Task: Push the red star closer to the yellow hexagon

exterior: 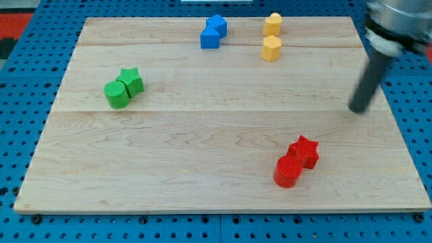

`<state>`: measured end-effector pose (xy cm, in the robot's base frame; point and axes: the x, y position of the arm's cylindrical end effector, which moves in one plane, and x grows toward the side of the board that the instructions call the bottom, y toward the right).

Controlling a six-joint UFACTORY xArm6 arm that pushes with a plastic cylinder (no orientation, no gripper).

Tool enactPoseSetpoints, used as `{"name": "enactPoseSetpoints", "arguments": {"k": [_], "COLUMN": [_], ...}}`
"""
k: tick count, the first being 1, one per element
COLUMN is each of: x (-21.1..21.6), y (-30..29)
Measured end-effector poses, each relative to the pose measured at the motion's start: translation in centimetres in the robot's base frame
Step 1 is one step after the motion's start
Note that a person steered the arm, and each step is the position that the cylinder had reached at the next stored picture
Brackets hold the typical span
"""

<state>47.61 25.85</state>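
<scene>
The red star lies at the lower right of the wooden board, touching a red round block at its lower left. The yellow hexagon sits near the view's top, right of centre, with a second yellow block just above it. My tip is near the board's right edge, above and to the right of the red star and apart from it. The rod rises from it, blurred, to the upper right corner.
A blue block pair sits at the top centre. A green star and a green round block touch each other at the left. Blue pegboard surrounds the board.
</scene>
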Motion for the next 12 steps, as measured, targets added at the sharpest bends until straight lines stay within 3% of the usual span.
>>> {"name": "enactPoseSetpoints", "arguments": {"k": [1,3,4,5,7,8,9,10,11,12], "x": [7.6,7.7,8.1,8.1,-0.8,-5.9,-4.1,2.3,5.1,2.6], "y": [1.4,-6.0,-12.5,-12.0,-16.6,-14.5,-7.9,-8.0,-11.5,-15.9]}}
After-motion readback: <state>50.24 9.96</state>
